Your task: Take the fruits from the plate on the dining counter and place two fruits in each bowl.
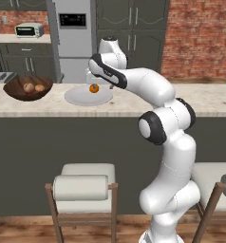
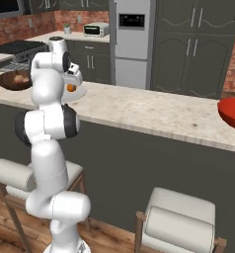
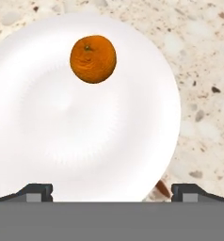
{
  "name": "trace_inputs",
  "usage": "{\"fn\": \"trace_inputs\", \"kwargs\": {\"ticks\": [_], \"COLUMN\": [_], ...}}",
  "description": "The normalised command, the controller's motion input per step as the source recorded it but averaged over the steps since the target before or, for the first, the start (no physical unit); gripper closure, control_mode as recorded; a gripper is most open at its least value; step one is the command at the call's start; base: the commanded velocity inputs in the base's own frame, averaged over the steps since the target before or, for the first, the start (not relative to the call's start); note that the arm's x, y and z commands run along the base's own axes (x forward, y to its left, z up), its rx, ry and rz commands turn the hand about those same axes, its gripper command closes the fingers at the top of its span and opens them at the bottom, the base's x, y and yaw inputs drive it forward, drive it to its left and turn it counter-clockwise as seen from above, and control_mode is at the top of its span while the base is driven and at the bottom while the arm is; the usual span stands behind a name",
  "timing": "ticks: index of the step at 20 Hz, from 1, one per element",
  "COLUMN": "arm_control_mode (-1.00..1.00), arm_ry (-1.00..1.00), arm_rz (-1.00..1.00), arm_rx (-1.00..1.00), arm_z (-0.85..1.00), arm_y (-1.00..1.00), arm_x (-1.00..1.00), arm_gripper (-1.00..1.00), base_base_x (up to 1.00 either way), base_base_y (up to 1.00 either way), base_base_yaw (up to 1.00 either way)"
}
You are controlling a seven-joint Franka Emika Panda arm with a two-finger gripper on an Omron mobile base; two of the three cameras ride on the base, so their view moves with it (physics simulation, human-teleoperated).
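Note:
One orange fruit (image 3: 92, 59) lies on the pale plate (image 3: 62, 122), toward its far side. The same orange fruit (image 1: 94, 88) and plate (image 1: 81, 98) sit on the dining counter (image 1: 134, 107). My gripper (image 3: 112, 192) hovers above the plate's near edge, open, with its fingertips (image 3: 38, 192) wide apart and nothing between them. The gripper (image 2: 73, 81) hangs short of the fruit (image 2: 70, 88). Left of the plate, the dark wooden bowl (image 1: 15, 91) holds two fruits, one peach-tan (image 1: 28, 87) and one orange-tan (image 1: 39, 88). The red bowl (image 2: 230, 114) stands far to the right; its inside is hard to make out.
Padded stools (image 1: 81, 186) stand in front of the counter's dark front. My own arm (image 1: 148, 83) reaches over the counter beside the plate. Behind are a fridge (image 1: 74, 33), a back counter with a toaster oven (image 1: 28, 30) and a stove (image 2: 18, 48).

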Motion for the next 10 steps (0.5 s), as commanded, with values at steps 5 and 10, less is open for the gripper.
{"fn": "trace_inputs", "kwargs": {"ticks": [5, 10], "arm_control_mode": [-1.0, -1.0], "arm_ry": [0.01, 0.01], "arm_rz": [0.01, 0.0], "arm_rx": [0.0, 0.0], "arm_z": [-0.22, -0.1], "arm_y": [0.0, 0.01], "arm_x": [0.26, 0.39], "arm_gripper": [-1.0, -1.0], "base_base_x": [0.0, 0.0], "base_base_y": [0.0, 0.0], "base_base_yaw": [0.0, 0.0]}}
